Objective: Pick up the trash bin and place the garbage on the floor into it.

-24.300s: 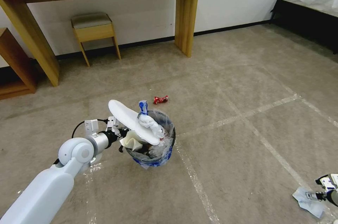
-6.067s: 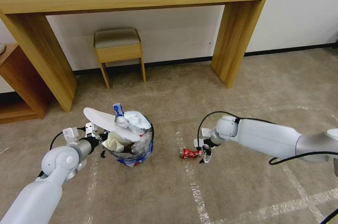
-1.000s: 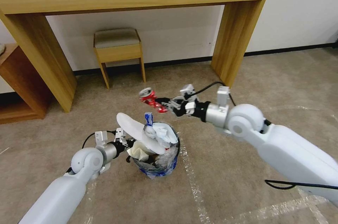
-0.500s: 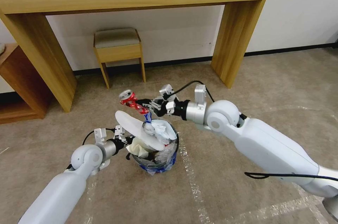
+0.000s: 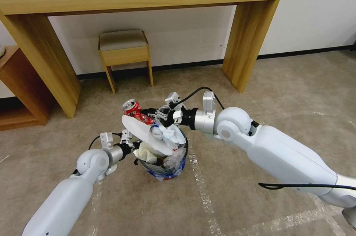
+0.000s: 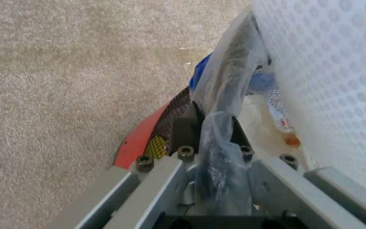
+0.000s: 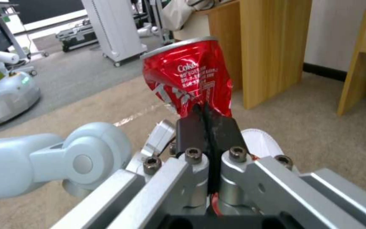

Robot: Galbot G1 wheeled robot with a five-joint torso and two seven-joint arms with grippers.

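Red crushed can [image 7: 190,77] pinched in right end effector [image 7: 208,127], over trash bin [image 5: 168,167].

head view high, wrist views close, head and left wrist sharing trash bin [image 5: 168,161]

Bin mouth blocked: white slipper sole [image 5: 146,135] lies slantwise across the trash bin [image 5: 165,171], crumpled tissues [image 5: 168,134] heaped beside it. Right tool [image 5: 150,112], clamped on a crushed red can [image 5: 134,111], hangs just over the sole. Left tool [image 5: 134,149] pinches clear plastic at the bin's left rim. Carpet [image 5: 259,91] to the right open. Stool [image 5: 124,56] and tabletop leg [image 5: 246,41] stand behind.
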